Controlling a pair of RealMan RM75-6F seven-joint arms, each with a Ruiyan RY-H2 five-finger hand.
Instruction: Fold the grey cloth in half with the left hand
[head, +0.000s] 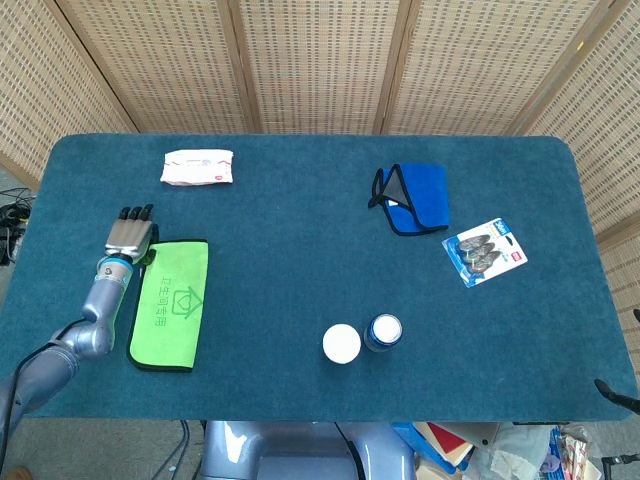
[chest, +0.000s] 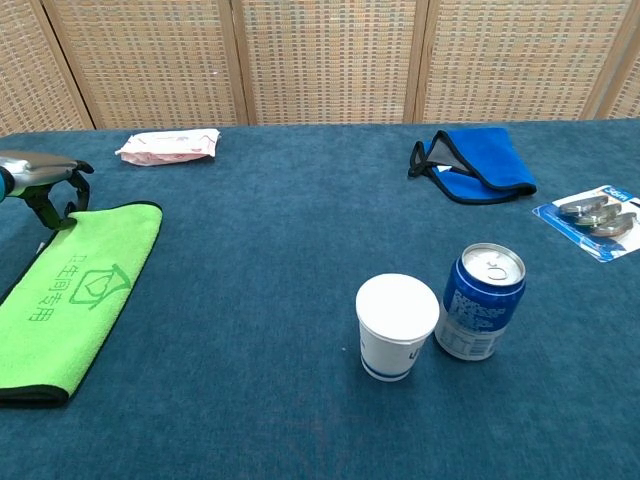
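The left robot hand (head: 128, 233) is seen at the far left of the teal carpeted tabletop (head: 300, 240), at the far left corner of a bright green folded cloth with a printed emblem (head: 170, 303); in the chest view the hand is cut off by the frame edge, its dark fingers (chest: 62, 195) curled downward and pinching that corner of the cloth. The grey cloth (head: 397, 186) is mostly hidden, showing only as a grey triangular flap inside a folded blue cloth (head: 420, 198) across the tabletop. The right robot hand's dark fingers show at the right edge of the head view.
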